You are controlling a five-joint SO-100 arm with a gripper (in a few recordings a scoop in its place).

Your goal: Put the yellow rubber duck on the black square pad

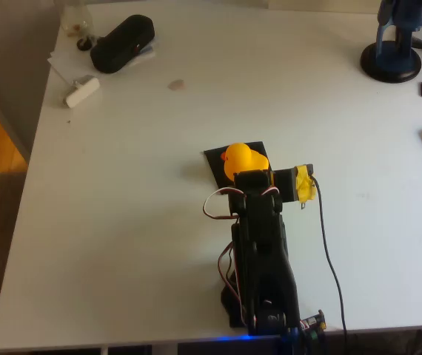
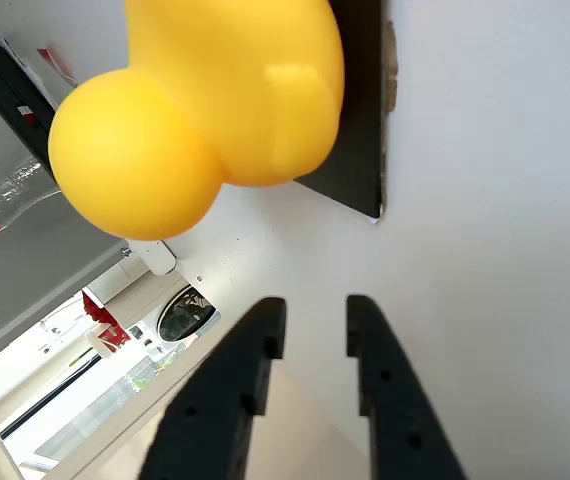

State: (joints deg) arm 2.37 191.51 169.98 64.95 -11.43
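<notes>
**Duck on the pad, jaws free**

In the wrist view the 2 fingers of the gripper [image 2: 310, 325] stand slightly apart with only a narrow gap between them, and they hold nothing. Above them in that view, clear of their tips, the yellow rubber duck [image 2: 210, 100] sits with its body over the black square pad [image 2: 360, 110]. In the overhead view the duck [image 1: 242, 160] rests on the pad [image 1: 218, 159], close to the arm's head, and the pad lies on the white table [image 1: 122, 222]. I judge the placing done. To finish well, the arm should retreat straight back and upward, so no finger brushes the light duck off the pad.
</notes>
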